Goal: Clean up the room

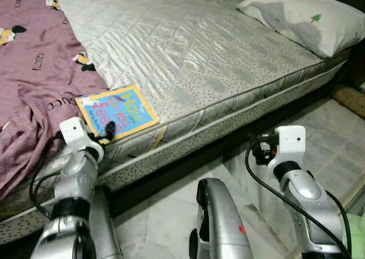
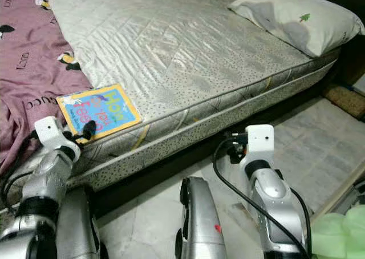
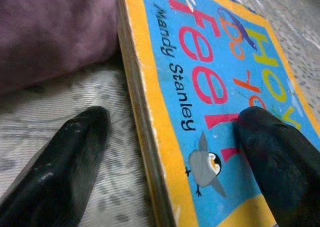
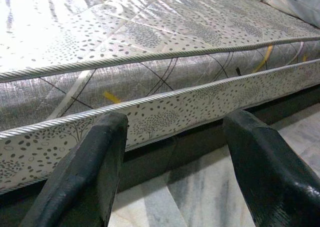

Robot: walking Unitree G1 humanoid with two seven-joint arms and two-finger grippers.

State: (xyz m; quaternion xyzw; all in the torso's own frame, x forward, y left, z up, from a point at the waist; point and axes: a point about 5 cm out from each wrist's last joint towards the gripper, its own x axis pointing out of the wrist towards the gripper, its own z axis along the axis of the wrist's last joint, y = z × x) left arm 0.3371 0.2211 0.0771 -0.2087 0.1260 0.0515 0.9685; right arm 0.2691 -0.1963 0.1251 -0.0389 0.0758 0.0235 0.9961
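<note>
Fingers of my left gripper (image 3: 165,152) sit spread wide at the near corner of the book (image 1: 117,112), one black finger (image 3: 280,162) lying on its blue cover by the little penguin, the other (image 3: 65,162) resting on the mattress just beside its yellow spine. They straddle the book's edge without clamping it. From my head, that gripper is at about 9 o'clock, low, at the front edge of the bed (image 1: 217,105).

My right gripper (image 4: 175,167) hangs at about 3 o'clock, over the pale marble floor (image 1: 171,213) in front of the bed, its fingers (image 4: 85,172) held wide apart with nothing between them, pointing at the mattress's side seam.

The book lies flat on the mattress near the front edge, at about 10 o'clock, its far side touching the purple printed blanket (image 1: 34,59) that covers the bed toward 11 o'clock. Beyond, bare quilted mattress runs back to a white pillow (image 1: 305,16) at about 1 o'clock, with a small green tree on it.
</note>
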